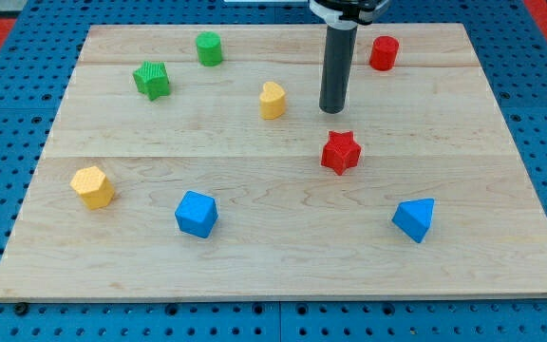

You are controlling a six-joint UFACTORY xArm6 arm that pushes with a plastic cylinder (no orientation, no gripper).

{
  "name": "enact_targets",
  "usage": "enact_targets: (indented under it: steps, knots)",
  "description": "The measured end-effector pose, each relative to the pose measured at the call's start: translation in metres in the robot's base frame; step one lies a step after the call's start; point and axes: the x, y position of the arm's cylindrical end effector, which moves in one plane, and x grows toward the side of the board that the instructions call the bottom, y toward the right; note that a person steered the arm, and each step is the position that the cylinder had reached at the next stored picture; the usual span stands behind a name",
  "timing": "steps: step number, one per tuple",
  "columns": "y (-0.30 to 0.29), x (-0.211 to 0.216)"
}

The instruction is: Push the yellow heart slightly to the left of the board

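Pale wood planks make up the board (pixel 254 247), which is laid on a blue pegboard table (pixel 8 313) that shows on every side.

The yellow heart (pixel 272 100) is found in the upper middle of the board, a little toward the view's left of centre, standing free with bare wood all round it. It is judged to be a small, light, rigid block, hard rather than fragile, and likely to slide easily on the smooth wood; it may also be turned if it is struck off-centre. No hold can be taken of it, since the arm carries no fingers at all, only a dark rod. The push is best applied to the heart's right-hand face, at mid-height of its side, so that it is driven straight toward the view's left.

My tip (pixel 331 111) is set down on the board just to the view's right of the heart, near it but not touching.

Further out, a red star (pixel 341 152) is seen below the tip, and a red cylinder (pixel 384 53) up and to its right. A green cylinder (pixel 209 48) and a green star (pixel 151 80) are placed up and left of the heart, close to the line of a leftward push but judged above it. A yellow hexagon (pixel 93 186), a blue cube (pixel 197 214) and a blue wedge (pixel 415 219) are spread along the lower part.
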Motion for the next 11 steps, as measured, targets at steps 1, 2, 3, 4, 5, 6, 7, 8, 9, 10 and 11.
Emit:
enact_targets:
  steps: [1,2,3,4,5,6,7,8,9,10,11]
  knots:
    - [-0.013,0.0]
    - [-0.027,0.0]
    - [-0.093,-0.003]
    - [-0.101,0.002]
    - [-0.099,0.002]
    - [-0.099,0.002]
    - [-0.089,0.004]
    - [-0.082,0.006]
    - [-0.082,0.006]
    - [-0.082,0.006]
    - [-0.082,0.01]
